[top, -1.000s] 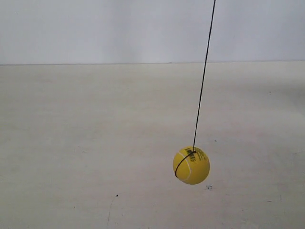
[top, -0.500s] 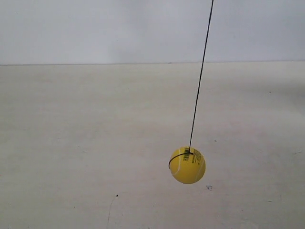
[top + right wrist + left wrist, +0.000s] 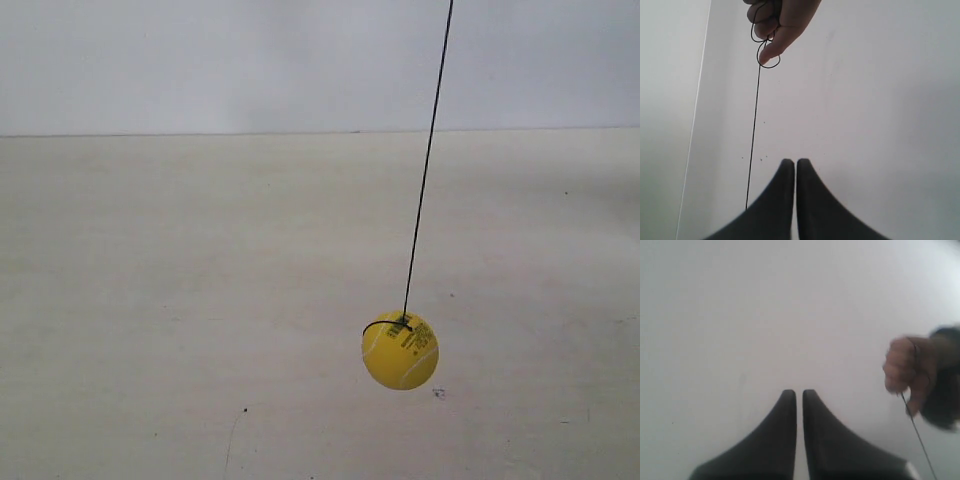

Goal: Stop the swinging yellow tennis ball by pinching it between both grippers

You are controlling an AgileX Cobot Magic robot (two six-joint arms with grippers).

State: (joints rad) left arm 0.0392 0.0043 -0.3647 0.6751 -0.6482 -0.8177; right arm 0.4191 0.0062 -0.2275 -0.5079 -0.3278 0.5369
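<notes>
**Ball hanging free, both my grippers closed and away from it**

The yellow tennis ball (image 3: pixel 400 350) hangs on a thin black string (image 3: pixel 425 170) above the pale table (image 3: pixel 150 300), a little toward the exterior view's right and low in that view. The string runs up out of the top of the picture, leaning slightly. Nothing touches the ball, and neither of my arms shows in the exterior view.

My left gripper (image 3: pixel 799 395) has its two black jaws drawn together, with only a thin slit between the tips and nothing held. It points out over a bare pale surface. Off to one side a blurred human hand (image 3: pixel 905 372) pinches the string, which trails away from it.

My right gripper (image 3: pixel 791 162) is closed too, its tips all but meeting and holding nothing. The string passes just beside its jaws without touching them. It leads to the same hand, whose fingers (image 3: pixel 771 47) grip a small loop of it.

The ball itself shows in neither wrist view.
</notes>
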